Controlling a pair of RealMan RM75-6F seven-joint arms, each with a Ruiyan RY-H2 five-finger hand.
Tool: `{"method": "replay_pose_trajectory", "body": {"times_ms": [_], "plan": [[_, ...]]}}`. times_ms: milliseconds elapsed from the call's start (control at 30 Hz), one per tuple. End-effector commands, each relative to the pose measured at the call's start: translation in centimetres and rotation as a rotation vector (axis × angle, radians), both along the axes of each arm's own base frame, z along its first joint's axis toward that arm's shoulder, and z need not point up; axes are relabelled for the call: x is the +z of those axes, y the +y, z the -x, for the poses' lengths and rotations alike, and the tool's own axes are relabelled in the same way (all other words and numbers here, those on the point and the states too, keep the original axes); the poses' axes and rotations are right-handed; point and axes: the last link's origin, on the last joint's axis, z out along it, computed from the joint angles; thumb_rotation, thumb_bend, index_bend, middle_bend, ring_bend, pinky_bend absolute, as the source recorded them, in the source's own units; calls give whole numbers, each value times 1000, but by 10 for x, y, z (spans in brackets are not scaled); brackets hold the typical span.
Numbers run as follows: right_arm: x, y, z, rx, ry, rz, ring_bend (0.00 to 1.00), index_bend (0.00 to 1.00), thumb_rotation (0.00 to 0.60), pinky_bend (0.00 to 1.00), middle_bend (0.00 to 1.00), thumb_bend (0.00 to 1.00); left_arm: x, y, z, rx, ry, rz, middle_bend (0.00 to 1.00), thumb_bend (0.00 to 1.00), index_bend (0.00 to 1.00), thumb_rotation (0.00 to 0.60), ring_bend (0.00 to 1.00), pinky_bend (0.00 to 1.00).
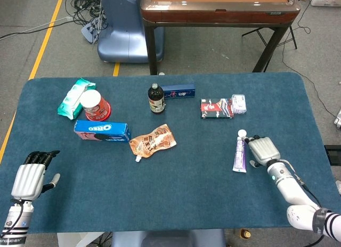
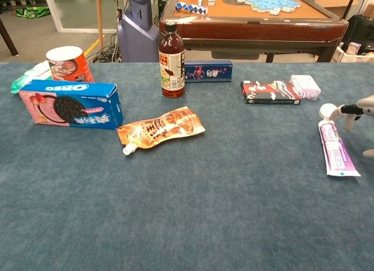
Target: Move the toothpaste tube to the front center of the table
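We judge step: reach | right robot hand (image 1: 262, 149) empty, fingers apart, touching toothpaste tube (image 1: 240, 153) near its cap, lined up to grip | left robot hand (image 1: 29, 175) idle, spread above desk (image 1: 186, 188).

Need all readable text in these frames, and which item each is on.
"OREO": blue cookie box, readable in both views.
Orange spout pouch: large characters, too blurred to read.
Bottle label: print too small.
Purple toothpaste tube: print too small.
Red cup, dark blue box, red-black box: graphics only, nothing legible.
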Motion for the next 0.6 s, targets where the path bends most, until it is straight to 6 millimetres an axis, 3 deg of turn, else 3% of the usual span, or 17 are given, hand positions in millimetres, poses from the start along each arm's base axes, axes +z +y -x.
{"method": "replay_pose_trajectory", "body": {"times_ms": [33,367,600], "plan": [[-5,-4,-8,24,-11,-1,186,117,600,329,290,307,0,0,0,1,0,0,295,271,210,600,216,131],[-31,-11,-50,130,-103,-61,186,112,600,329,290,306,3,-1,3,13,3,-12,295,271,210,600,216,131],[-26,1,-67,190,-168,-77,186,111,600,329,290,305,4,-1,3,9,3,-11,295,270,210,600,216,131]]}}
